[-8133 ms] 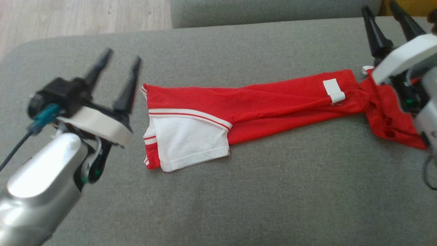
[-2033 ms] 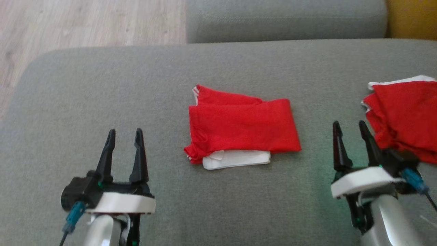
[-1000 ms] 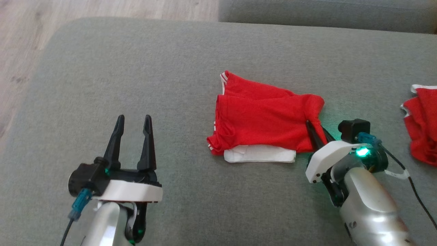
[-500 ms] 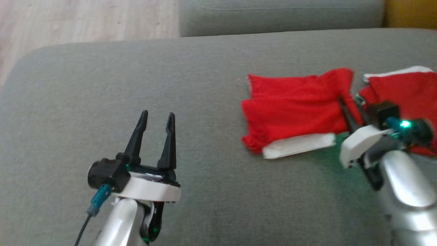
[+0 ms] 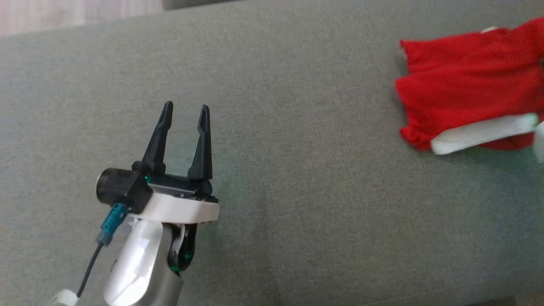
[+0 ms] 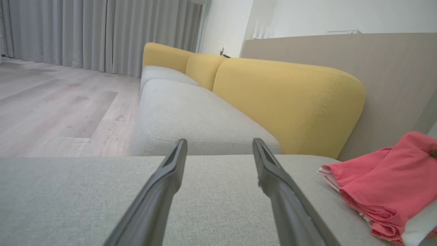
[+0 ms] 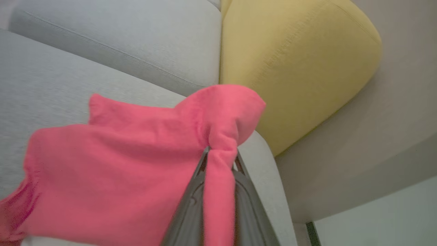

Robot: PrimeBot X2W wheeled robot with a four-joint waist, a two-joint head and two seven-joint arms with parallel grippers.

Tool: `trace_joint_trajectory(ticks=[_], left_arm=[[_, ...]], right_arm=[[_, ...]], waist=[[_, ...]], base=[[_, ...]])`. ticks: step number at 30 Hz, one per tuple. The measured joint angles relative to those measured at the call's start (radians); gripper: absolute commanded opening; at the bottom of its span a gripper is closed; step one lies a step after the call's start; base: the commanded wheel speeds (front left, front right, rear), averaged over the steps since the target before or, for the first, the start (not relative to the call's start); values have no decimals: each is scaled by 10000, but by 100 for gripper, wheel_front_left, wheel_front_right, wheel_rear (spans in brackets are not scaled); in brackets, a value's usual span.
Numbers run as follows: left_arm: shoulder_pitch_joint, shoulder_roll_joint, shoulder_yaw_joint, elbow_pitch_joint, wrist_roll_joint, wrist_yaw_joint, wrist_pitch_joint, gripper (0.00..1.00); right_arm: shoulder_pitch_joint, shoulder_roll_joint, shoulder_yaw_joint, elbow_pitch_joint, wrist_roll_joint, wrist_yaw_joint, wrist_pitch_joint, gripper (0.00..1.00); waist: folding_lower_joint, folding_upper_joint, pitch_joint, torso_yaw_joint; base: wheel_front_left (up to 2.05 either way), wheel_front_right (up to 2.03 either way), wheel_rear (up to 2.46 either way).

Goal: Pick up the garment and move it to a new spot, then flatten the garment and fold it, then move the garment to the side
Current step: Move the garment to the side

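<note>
The garment [image 5: 463, 89] is a folded red piece with a white layer showing at its near edge, and it lies at the far right of the grey sofa seat [image 5: 297, 178]. In the right wrist view my right gripper [image 7: 220, 154] is shut on a bunched corner of the garment [image 7: 112, 171], and the cloth hangs over its fingers. My left gripper [image 5: 186, 106] hovers open and empty over the seat, well to the left of the garment. In the left wrist view, the left gripper [image 6: 220, 141] has bare cushion between its fingers and the garment [image 6: 385, 177] at the right edge.
A yellow backrest [image 6: 286, 102] rises behind the seat, close to the garment's end. A second grey seat [image 6: 191, 116] continues beyond it. Pale wooden floor [image 6: 51, 102] lies past the sofa's left edge.
The head camera has swung. My right gripper, shut on the garment's corner, has dragged the garment rightwards, farther from the left gripper. The left gripper stays open.
</note>
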Motion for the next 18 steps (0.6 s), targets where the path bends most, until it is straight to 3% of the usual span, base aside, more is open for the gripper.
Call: trace_joint_trajectory(ticks=[13, 14, 15, 18], left_arm=[[-409, -10, 272, 159, 199, -211, 0, 100], [-409, -8, 290, 176, 219, -215, 0, 100], [-409, -8, 297, 213, 219, -238, 0, 100], [-409, -12, 313, 245, 217, -253, 0, 100]], right_arm=[[-773, -123, -1243, 1070, -903, 0, 6, 0], [-789, -107, -1367, 1114, -928, 0, -33, 41], [-815, -105, -1429, 1137, -1012, 0, -36, 100], [-844, 56, -1693, 1129, -1193, 0, -90, 100]], waist=[[0, 0, 1090, -171], [0, 0, 1092, -151], [0, 0, 1084, -134], [0, 0, 1033, -85]], base=[[0, 0, 0], [0, 0, 0], [0, 0, 0], [0, 0, 0]])
